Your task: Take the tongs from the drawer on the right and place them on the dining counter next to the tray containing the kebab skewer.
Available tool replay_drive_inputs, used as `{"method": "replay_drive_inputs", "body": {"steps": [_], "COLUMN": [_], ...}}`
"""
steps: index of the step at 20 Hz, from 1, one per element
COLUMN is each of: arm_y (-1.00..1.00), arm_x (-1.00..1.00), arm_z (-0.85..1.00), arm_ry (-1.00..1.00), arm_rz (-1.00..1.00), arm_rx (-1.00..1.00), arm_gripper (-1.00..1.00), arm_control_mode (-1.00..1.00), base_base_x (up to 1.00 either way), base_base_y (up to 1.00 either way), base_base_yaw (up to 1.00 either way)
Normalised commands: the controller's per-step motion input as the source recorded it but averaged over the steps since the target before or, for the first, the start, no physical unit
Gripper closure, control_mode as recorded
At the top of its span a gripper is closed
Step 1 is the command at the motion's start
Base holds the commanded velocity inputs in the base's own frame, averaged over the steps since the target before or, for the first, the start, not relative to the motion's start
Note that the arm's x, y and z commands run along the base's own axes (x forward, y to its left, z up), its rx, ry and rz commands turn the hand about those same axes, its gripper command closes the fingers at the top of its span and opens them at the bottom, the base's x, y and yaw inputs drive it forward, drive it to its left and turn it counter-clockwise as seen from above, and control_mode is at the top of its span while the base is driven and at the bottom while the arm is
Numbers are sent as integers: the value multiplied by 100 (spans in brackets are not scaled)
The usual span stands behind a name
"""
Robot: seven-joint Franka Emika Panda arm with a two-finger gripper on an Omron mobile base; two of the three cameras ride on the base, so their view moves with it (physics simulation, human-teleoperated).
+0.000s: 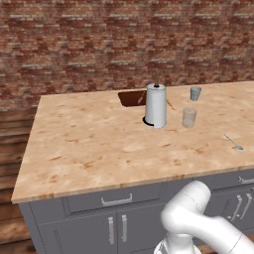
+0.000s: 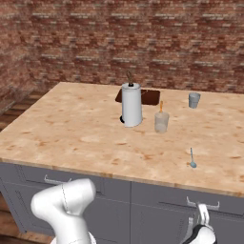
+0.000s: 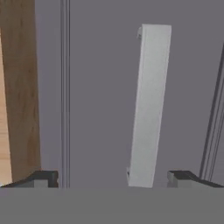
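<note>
Two small dark finger tips of the gripper (image 3: pixel 111 177) stand wide apart at the bottom of the hand view, with nothing between them but the flat grey panel of a closed drawer front (image 3: pixel 100 87); a pale silver bar handle (image 3: pixel 148 105) runs lengthwise up that panel, its lower end lying between the tips and closer to one of them. Beside the panel a strip of peach-tan stone edge and brown wood grain shows.

The long dining counter (image 1: pixel 89 144) is a thick slab of light peach-tan speckled stone, matte and mottled, on a base of smooth grey cabinets with silver bar handles. Toward its far edge lies the shallow rectangular dark reddish-brown tray (image 2: pixel 150 97) with a low rim. A white cylindrical paper-towel roll (image 1: pixel 156 106) on a dark round foot stands upright just in front of the tray, hiding part of it. The kebab skewer (image 1: pixel 170 104) lies in the tray, partly hidden by the roll. A clear tumbler (image 1: pixel 189 117) stands near the roll, a small blue-grey cup (image 1: pixel 195 93) farther back, and a thin silver spoon (image 1: pixel 233 142) lies flat nearer the front edge, well apart from the rest.

The glossy white rounded arm (image 1: pixel 198 218) curves low before the cabinets. Rough red-brown brick wall closes the room behind; the floor is dark wooden planks
</note>
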Motion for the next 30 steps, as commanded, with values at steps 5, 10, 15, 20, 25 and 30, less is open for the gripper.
{"method": "replay_drive_inputs", "body": {"steps": [5, 10, 15, 20, 25, 30], "arm_y": [-11, -9, -12, -13, -15, -6], "arm_x": [24, 21, 15, 6, 1, 7], "arm_z": [-28, -29, -29, -38, -40, -32], "arm_ry": [-3, -3, -8, -12, -16, -13], "arm_rz": [0, 0, 0, 0, 0, 0], "arm_rx": [1, 2, 4, 6, 8, 2], "arm_gripper": [-100, -100, -100, -100, -100, -100], "arm_control_mode": [-100, -100, -100, -100, -100, -100], "base_base_x": [0, 0, 0, 0, 0, 0], "base_base_y": [0, 0, 0, 0, 0, 0], "base_base_yaw": [0, 0, 0, 0, 0, 0]}}
